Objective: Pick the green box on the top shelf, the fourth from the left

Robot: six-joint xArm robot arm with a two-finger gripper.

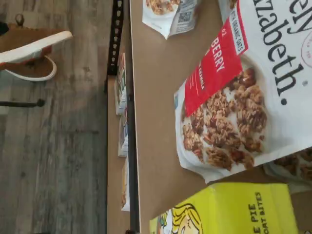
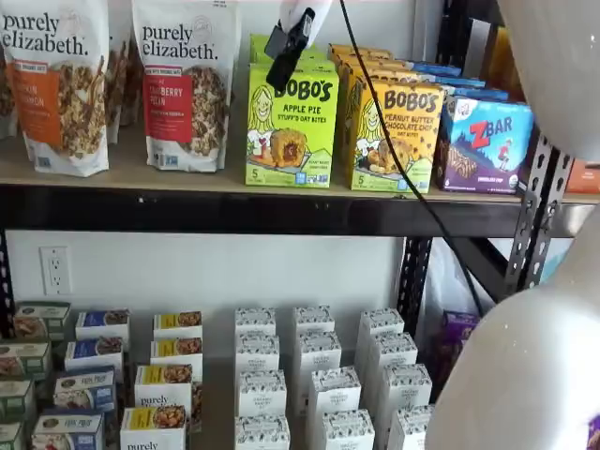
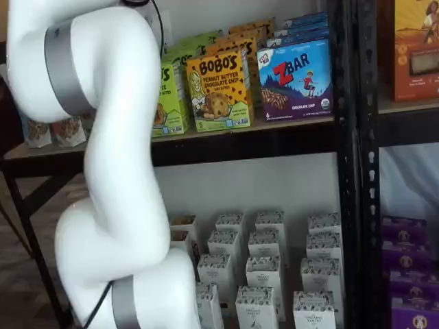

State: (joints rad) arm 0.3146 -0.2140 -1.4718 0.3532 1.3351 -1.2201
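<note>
We see the end effector, fingers side-on but apparently spread wide and empty, hanging just above and in front of the upright green box on the top shelf, so the box lies below it.

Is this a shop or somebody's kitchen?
Probably a pretend shop set up for testing. Black steel racks with a tan wooden top shelf hold many copies of each item: lime-green Bobo's apple pie boxes, white granola bags, and rows of small white cartons below.
</note>
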